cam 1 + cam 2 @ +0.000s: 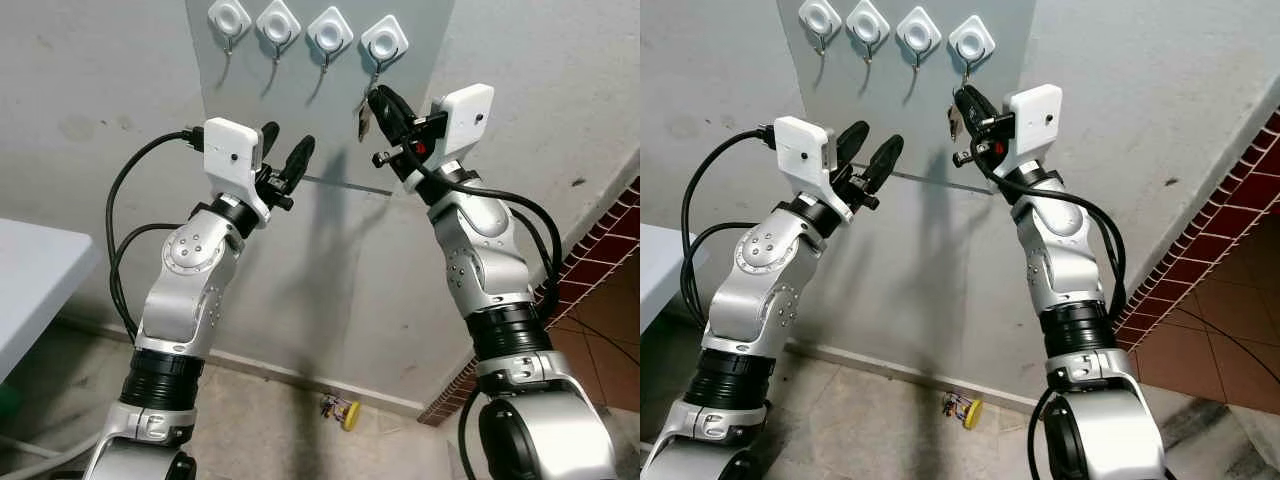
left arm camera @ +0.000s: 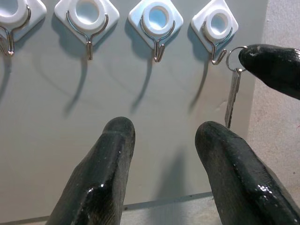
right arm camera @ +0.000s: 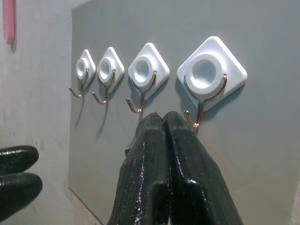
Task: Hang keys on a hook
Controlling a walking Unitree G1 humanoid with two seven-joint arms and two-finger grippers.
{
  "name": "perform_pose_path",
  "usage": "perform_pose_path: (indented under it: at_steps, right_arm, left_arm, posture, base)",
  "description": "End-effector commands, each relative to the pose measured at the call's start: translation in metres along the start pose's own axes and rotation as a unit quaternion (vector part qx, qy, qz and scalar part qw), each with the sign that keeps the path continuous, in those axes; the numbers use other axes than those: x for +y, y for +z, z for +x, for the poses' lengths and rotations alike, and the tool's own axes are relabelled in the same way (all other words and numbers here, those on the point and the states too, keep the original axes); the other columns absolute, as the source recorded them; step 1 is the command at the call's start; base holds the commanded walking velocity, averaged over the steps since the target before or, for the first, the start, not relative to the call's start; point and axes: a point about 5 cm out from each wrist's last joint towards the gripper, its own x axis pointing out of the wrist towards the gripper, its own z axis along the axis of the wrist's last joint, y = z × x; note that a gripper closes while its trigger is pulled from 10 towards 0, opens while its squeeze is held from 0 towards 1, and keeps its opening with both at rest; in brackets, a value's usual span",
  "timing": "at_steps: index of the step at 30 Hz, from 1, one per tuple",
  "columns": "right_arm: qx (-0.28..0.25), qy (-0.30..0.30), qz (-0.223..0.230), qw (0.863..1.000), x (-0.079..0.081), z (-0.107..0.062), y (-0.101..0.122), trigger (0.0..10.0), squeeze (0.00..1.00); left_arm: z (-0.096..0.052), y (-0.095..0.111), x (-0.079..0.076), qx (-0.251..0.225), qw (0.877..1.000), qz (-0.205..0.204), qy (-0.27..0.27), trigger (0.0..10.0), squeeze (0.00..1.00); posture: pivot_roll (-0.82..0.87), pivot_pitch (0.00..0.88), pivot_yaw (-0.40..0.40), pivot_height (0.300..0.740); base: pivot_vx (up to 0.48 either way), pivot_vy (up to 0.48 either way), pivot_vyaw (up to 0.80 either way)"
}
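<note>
Several white diamond-shaped hooks sit in a row on a grey wall panel (image 1: 320, 130). My right gripper (image 1: 383, 103) is raised just below the rightmost hook (image 1: 384, 40) and is shut on the key ring (image 2: 234, 51). A silver key (image 2: 230, 101) dangles from the ring. The ring is right beside that hook's wire tip (image 2: 216, 58); I cannot tell whether they touch. In the right wrist view the shut fingers (image 3: 154, 136) point at the hook's lower end (image 3: 197, 119). My left gripper (image 1: 285, 152) is open and holds nothing, lower and to the left, facing the panel.
A white table corner (image 1: 30, 280) juts in at the left. A small yellow object (image 1: 343, 411) lies on the floor by the wall base. Red brick-pattern tiling (image 1: 600, 250) runs along the right. The other hooks (image 2: 86, 18) are bare.
</note>
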Motion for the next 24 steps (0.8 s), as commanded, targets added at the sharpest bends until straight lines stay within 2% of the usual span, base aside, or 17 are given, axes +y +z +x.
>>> perform_pose_path:
  at_steps: [1, 13, 24]
  right_arm:
    - [-0.012, -0.010, 0.000, 1.000, -0.003, 0.005, 0.006, 10.0, 0.00]
    - [-0.011, -0.038, 0.015, 0.999, -0.009, 0.012, 0.008, 10.0, 0.00]
    - [-0.017, -0.027, 0.012, 0.999, -0.008, 0.016, 0.009, 10.0, 0.00]
  left_arm:
    - [0.004, 0.008, -0.003, -0.011, 1.000, 0.003, -0.008, 10.0, 0.00]
    - [0.004, 0.008, -0.002, -0.015, 1.000, 0.001, -0.003, 10.0, 0.00]
    - [0.005, 0.009, -0.003, -0.017, 1.000, 0.000, -0.002, 10.0, 0.00]
  posture:
    - [-0.03, 0.078, -0.043, 0.740]
    - [-0.02, 0.071, -0.052, 0.740]
    - [-0.02, 0.069, -0.052, 0.740]
  base:
    - [0.000, 0.000, 0.00]
    - [0.000, 0.000, 0.00]
    - [0.000, 0.000, 0.00]
